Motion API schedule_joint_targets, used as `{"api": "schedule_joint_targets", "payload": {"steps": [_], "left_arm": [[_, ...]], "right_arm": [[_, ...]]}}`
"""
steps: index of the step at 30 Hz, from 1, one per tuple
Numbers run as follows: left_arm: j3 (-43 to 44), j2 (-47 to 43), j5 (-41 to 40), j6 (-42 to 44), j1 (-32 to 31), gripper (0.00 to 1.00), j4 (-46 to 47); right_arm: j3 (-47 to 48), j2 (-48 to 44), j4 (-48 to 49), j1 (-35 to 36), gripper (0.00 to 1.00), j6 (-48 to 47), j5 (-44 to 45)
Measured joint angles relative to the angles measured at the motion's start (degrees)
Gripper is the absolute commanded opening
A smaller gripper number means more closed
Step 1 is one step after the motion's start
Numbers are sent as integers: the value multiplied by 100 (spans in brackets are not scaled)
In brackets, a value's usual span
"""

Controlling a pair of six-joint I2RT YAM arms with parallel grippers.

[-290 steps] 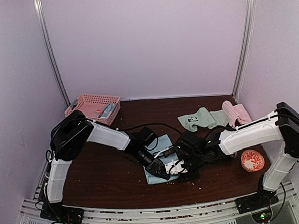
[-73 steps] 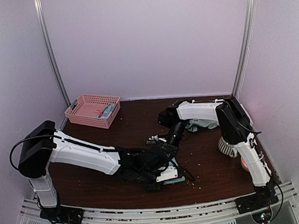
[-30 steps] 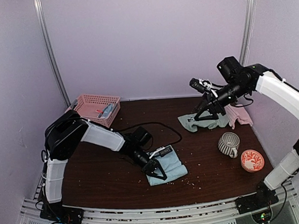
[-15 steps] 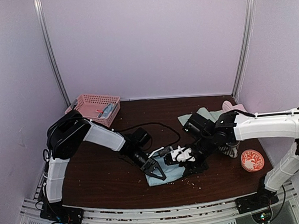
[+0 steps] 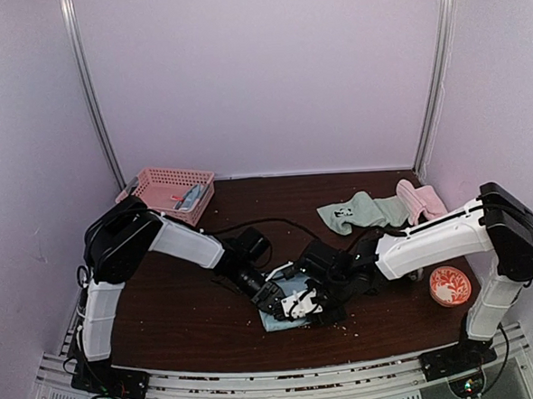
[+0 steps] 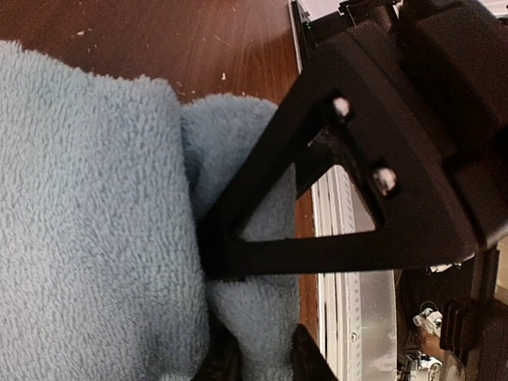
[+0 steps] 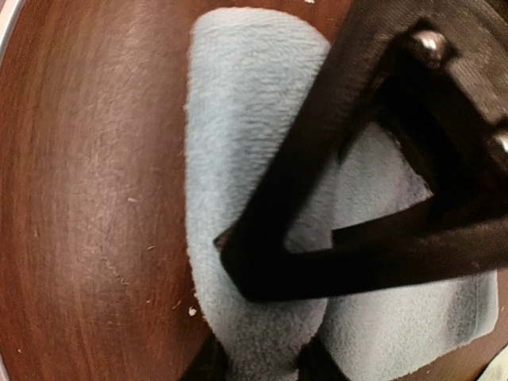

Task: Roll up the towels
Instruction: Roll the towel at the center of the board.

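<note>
On the table (image 5: 164,305), the blue towel (image 5: 272,320) lies near the middle of the front edge. The left gripper (image 6: 262,365) and right gripper (image 7: 260,365) each pinch its folded edge, jaws nearly closed. Best roll both ends together, keeping the fold snug and level.

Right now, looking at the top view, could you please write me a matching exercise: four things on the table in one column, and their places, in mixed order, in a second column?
Things
1. light blue towel
2. sage green towel
3. pink basket
4. red patterned bowl

Places
A. far left corner
B. near right corner
C. far right, beside the pink towel
D. near middle, at the tips of the left gripper and right gripper

Pairs: 1-D, 2-C, 3-A, 4-B
</note>
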Motion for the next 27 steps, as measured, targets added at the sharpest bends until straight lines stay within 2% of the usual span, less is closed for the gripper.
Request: {"api": "schedule_joint_targets", "payload": {"steps": [3,6,14,18,21,24,27], "left_arm": [[-13,-70,-205,26,-9,40,-11],[-175,-439,-890,61,-33,47,-79],[-605,-2120,-3311,-7,339,51,-223],[-1248,-3427,-4789,-17,396,52,131],[-1893,-4601,-5788,181,125,54,560],[-2186,-5525,-6513,586,-492,54,931],[-2011,-5595,-6784,940,-1049,55,1027]], "right_arm": [[55,44,-52,9,11,-33,-22],[164,109,-173,9,9,-42,-142],[1250,811,-1471,-387,9,85,-1335],[2100,1469,-2347,-767,9,168,-2133],[2924,2170,-3169,-1095,10,179,-2809],[3866,2959,-4146,-1353,10,157,-3414],[4518,3560,-4909,-1539,10,151,-3912]]}}
